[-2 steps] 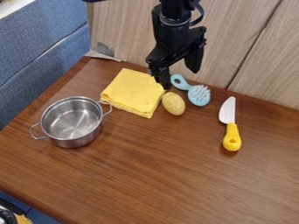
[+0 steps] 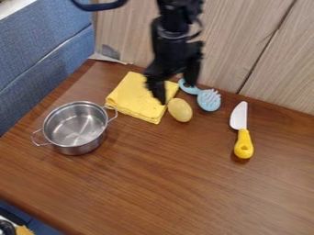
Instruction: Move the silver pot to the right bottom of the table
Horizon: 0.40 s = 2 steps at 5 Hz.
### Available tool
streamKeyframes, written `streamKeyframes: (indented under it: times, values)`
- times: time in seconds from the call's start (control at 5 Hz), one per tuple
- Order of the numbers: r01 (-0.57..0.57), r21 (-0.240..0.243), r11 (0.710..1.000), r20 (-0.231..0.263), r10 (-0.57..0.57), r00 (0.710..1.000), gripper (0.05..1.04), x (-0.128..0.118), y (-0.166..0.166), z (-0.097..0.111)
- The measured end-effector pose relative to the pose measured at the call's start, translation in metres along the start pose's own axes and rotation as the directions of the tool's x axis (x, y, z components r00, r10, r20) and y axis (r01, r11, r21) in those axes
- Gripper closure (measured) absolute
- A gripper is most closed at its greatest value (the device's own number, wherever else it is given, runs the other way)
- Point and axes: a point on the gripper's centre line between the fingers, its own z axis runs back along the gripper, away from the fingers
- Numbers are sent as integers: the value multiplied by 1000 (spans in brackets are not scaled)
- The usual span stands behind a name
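From where I stand: silver pot (image 2: 76, 131) upright, nine o'clock on table (image 2: 165, 183). Gripper (image 2: 176, 92) at twelve, fingers well apart, nothing held. Step in hand, by my assessment: approach, pot ungrasped. Next move calls for travel toward eight o'clock, descent astride pot wall, closure; delivery to between four and five pending.

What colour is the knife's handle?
Yellow; the knife's handle shows best in the camera view.

Bright, soft light; faint shadow by the knife (image 2: 243, 143), glints inside the pot (image 2: 76, 130), robot arm (image 2: 175, 53) blurred.
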Motion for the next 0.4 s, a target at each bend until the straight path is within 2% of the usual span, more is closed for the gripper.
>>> streamKeyframes:
  times: [0.2,0.4]
  values:
    - [-61,9,998,31,61,998,83,17,17,0]
    - [-198,41,979,67,195,979,83,48,42,-4]
